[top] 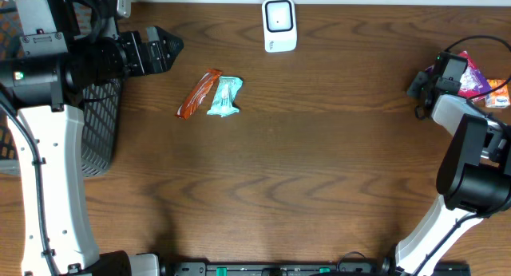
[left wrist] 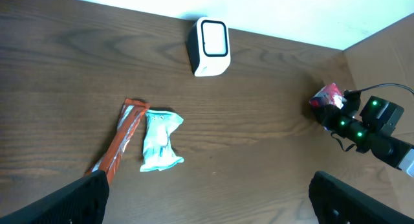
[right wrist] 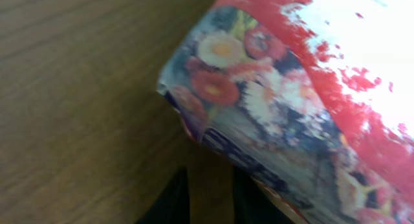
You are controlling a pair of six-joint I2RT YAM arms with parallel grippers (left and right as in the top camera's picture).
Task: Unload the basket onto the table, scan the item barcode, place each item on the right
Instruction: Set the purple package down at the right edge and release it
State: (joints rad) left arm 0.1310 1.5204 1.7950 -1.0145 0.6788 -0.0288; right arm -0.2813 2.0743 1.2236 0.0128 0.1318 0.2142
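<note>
Dark brown wood surface (top: 319,172) seen from above, with a robot arm at each side. At the far right edge lies a flowered packet (top: 473,72), glossy red and magenta, printed with white, orange and red daisy-like blooms. Other bright wrappers (top: 499,94) sit just beside it.

The right claw (top: 420,84) is at the packet's left side, tips pointing toward it. Close up, its two dark fingers (right wrist: 173,199) stand a narrow slit apart with bare wood between them, gripping nothing. The packet's corner lies just ahead of the tips and a little to the right, its near edge slanting down to the right. Its long axis is hard to judge, and no barcode shows on the visible face.

The left claw (top: 170,46) hangs wide open and empty at the upper left, beside a black mesh basket (top: 102,132), so the right arm is much nearer. A white scanner (top: 279,25) stands at the back edge, well apart from the packet. An orange bar (top: 199,94) and a teal pouch (top: 225,97) lie near the left claw.
</note>
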